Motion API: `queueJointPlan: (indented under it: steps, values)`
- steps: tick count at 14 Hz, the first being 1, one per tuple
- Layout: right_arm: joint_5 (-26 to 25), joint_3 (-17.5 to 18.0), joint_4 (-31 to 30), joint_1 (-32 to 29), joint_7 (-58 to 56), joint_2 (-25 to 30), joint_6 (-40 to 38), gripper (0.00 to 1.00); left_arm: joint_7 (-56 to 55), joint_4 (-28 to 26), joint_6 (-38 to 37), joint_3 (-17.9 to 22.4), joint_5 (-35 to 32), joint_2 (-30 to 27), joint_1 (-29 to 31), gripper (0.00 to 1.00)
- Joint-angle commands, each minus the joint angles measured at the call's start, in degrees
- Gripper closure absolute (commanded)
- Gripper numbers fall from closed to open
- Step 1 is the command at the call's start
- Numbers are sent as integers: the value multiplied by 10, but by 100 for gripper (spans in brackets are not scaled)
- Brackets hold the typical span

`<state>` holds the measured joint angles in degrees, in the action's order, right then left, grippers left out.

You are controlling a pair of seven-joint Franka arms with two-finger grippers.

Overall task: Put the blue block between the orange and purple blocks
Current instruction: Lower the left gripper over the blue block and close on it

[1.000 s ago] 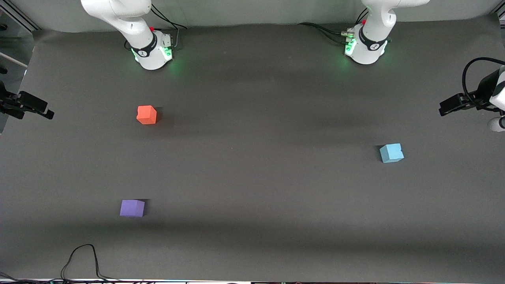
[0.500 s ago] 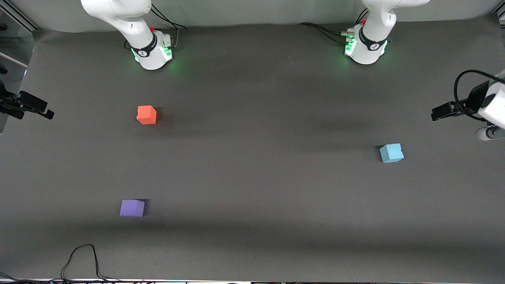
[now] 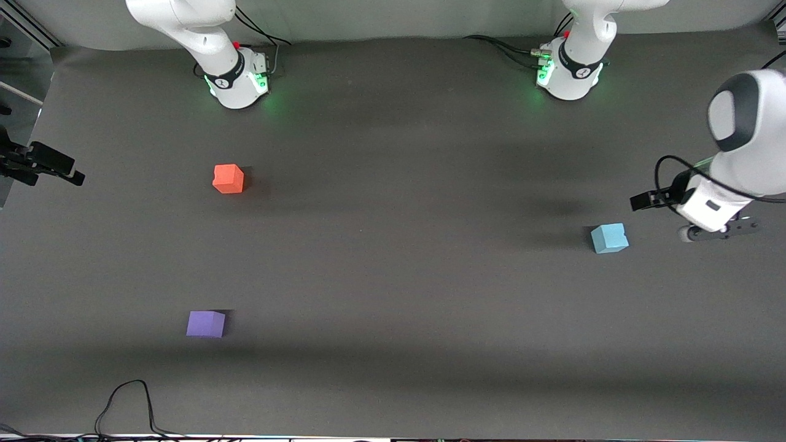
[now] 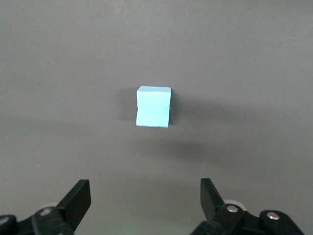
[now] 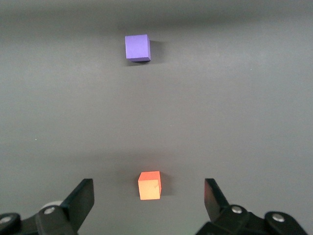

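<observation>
Table [image 3: 393, 258]: a dark grey matte surface, seen from a high camera facing 2 white robot arms whose bases stand along its far edge.
Blue block [image 3: 609, 238]: a light sky-blue cube resting flat on the table, toward the left arm's end, alone and well apart from the other 2 cubes. In the left wrist view it [image 4: 153, 106] sits out ahead of the open fingers, not between them.
Orange block [image 3: 228, 178]: an orange-red cube on the table toward the right arm's end, farther from the front camera than the purple one. In the right wrist view it [image 5: 149, 185] lies between the 2 fingertips as seen from above.
Purple block [image 3: 206, 323]: a violet cube on the table, nearer the front camera than the orange block, with bare table between the 2. It also appears in the right wrist view [image 5: 137, 47].
Left gripper [image 3: 643, 200]: high in the air, still well short of the blue block, toward the left arm's end of the table, touching nothing. Its fingers [image 4: 78, 198] are spread wide and hold nothing.
Right gripper [image 3: 56, 172]: waits at the table's edge at the right arm's end, fingers [image 5: 82, 198] spread wide, holding nothing.
Cable [image 3: 129, 405]: a thin black loop lying on the table's edge nearest the front camera.
</observation>
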<state>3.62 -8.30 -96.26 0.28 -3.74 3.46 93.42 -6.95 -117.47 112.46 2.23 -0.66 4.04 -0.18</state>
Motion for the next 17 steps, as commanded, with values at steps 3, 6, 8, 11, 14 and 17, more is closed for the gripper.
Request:
queueJointPlan:
  steps: [3, 6, 8, 11, 14, 17]
  values:
    - [0, 3, 12, 7, -6, -1, 0, 0, 32, -74, 162, 2, 6, 46, 8, 0]
    - [7, 4, 28, 7, -5, -6, 3, 0, 52, -75, 227, 1, 7, 99, 28, 0]
    - [8, 4, 27, 7, -6, -6, 3, 0, 52, -75, 244, 0, 24, 122, 30, 1]
    - [8, 5, 27, 11, -6, -12, 4, 0, 52, -75, 246, -2, 55, 137, 23, 1]
    - [7, 4, 27, 11, -5, -13, 4, 0, 53, -75, 265, -3, 68, 155, 19, 1]
    - [0, 2, 27, 10, -10, -17, 4, 0, 53, -75, 273, -7, 68, 163, 19, 1]
